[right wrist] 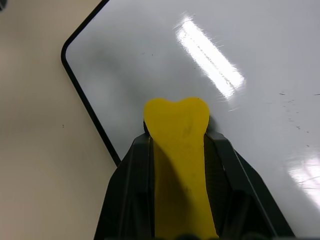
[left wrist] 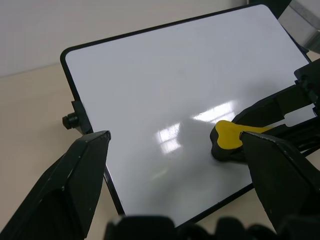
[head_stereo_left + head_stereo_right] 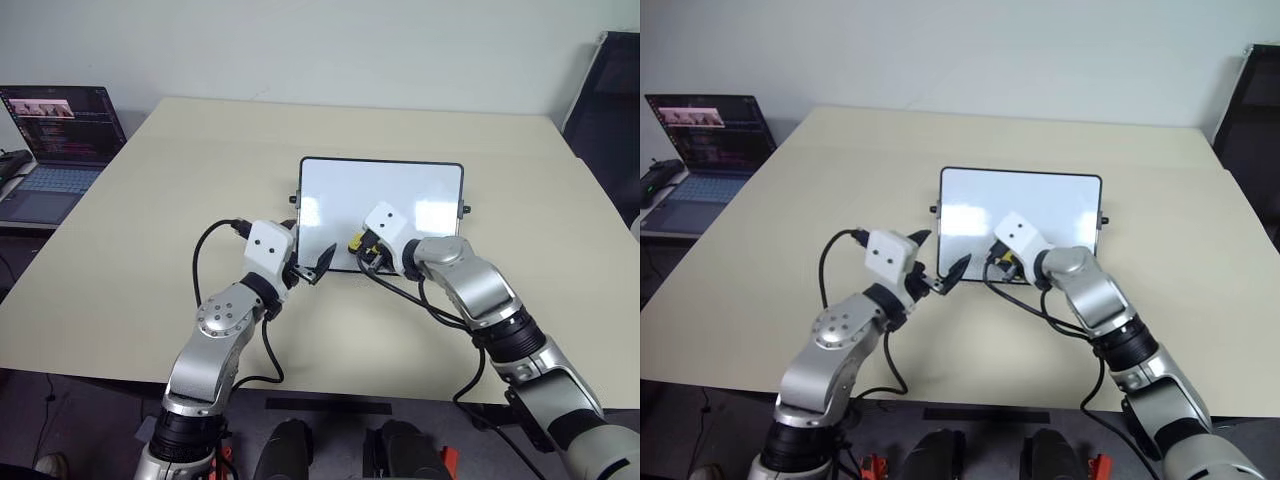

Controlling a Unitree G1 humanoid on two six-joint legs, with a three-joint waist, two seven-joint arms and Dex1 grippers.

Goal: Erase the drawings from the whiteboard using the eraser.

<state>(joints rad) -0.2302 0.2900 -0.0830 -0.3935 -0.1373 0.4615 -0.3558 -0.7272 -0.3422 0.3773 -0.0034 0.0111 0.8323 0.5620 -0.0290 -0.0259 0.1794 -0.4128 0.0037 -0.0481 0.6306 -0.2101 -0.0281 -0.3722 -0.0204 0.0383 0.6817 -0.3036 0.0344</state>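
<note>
One whiteboard (image 3: 400,195) lies flat on a beige table (image 3: 150,230), toward its middle, with a small black knob (image 2: 70,120) on the short side. One yellow eraser (image 1: 177,150) is clamped between the two black fingers of the right gripper (image 3: 362,248), its rounded end pressed on the board near the near edge. The left gripper (image 3: 312,266) hovers just off the board's near-left corner, its two fingers spread wide and holding nothing. The board's surface looks clean apart from a few faint specks; no drawings can be made out. One open laptop (image 3: 55,135) sits on a separate surface to the far left, cut off by the frame edge. The right gripper hides part of the board's near edge.
</note>
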